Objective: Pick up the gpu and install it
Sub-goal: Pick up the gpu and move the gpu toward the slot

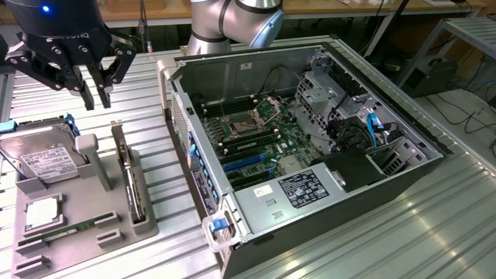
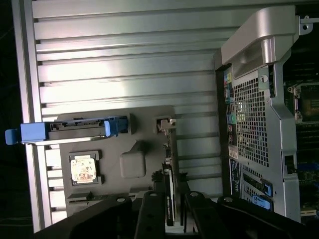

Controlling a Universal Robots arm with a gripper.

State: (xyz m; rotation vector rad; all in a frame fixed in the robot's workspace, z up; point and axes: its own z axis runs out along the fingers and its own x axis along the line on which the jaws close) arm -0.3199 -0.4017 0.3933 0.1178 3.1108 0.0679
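The gpu (image 1: 129,174) stands on its edge in a slot of the grey holder tray (image 1: 116,224), its pale metal bracket at the far end. In the wrist view the gpu (image 2: 169,172) lies straight below, seen through the gap between my fingers. My gripper (image 1: 97,100) hangs well above the tray's far end, apart from the card. Its two black fingers (image 2: 152,216) stand a little apart with nothing between them.
The open computer case (image 1: 310,145) lies at the exterior view's right, motherboard (image 1: 256,139) and blue slots exposed. On the tray are a silver hard drive (image 1: 46,157), a processor (image 1: 43,212) and a memory stick (image 1: 69,228). The case wall (image 2: 251,124) stands close beside the tray.
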